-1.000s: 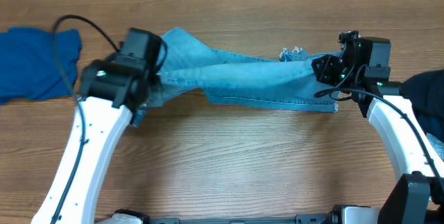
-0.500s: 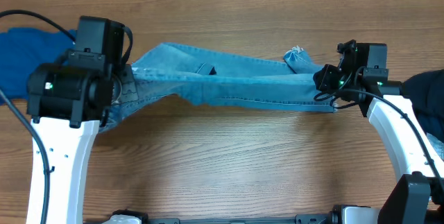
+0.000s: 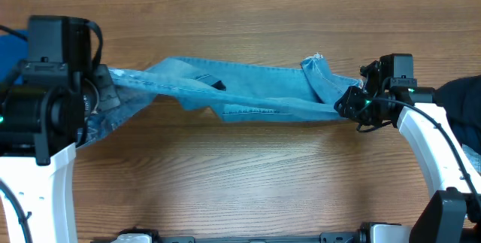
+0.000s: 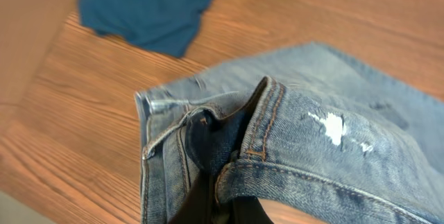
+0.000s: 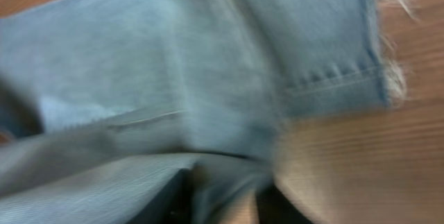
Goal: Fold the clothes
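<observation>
Overhead, the jeans [image 3: 255, 92] are stretched over the table [image 3: 248, 183] between the left gripper [image 3: 104, 96] and the right gripper [image 3: 347, 104]. In the left wrist view, the fingers [image 4: 201, 207] are closed on the waistband. The right wrist view is blurred: denim reaches the fingers [image 5: 166, 200], but one cannot tell if they hold it.

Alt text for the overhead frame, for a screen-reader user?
Pale-blue jeans stretched left to right across a wooden table, the left gripper shut on the waistband end and the right gripper at the leg end. A dark navy garment lies at the right edge.
</observation>
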You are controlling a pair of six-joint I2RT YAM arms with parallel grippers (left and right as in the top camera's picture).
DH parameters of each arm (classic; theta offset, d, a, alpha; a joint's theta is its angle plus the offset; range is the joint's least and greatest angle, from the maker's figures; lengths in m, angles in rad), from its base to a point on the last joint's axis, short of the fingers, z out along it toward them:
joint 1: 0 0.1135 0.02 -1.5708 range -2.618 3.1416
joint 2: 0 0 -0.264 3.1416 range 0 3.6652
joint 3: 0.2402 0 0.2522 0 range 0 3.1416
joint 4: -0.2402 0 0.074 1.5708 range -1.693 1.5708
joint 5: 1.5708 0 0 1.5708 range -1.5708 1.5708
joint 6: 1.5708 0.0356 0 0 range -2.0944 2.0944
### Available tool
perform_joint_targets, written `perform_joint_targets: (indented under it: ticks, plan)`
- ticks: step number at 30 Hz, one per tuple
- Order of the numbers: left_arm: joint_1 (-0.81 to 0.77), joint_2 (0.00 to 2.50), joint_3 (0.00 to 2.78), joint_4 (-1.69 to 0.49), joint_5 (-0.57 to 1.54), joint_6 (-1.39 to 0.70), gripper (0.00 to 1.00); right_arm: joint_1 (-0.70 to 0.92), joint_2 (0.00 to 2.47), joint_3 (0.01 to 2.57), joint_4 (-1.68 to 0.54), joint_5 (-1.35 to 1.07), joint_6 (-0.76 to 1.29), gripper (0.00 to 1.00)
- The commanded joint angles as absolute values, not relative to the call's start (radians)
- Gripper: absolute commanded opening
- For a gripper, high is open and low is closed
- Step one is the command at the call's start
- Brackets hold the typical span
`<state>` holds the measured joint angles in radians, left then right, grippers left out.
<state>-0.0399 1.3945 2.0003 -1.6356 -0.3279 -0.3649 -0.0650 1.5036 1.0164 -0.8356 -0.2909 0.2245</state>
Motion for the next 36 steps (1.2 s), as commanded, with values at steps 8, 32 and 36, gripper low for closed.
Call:
perform_joint_targets:
  ticks: [8,32,36]
  plan:
    - [-0.018,1.359,2.056,-1.628,-0.437,-0.362,0.04,-0.080,1.489,1.037,-0.861,-0.245,0.216,0.45]
    - [-0.018,1.278,2.129,-1.593,-0.372,-0.333,0.04,0.167,1.513,1.034,-0.806,-0.347,0.082,0.66]
    - [-0.018,1.287,2.129,-1.608,-0.373,-0.332,0.04,0.196,1.581,1.034,-0.856,-0.323,0.082,0.64]
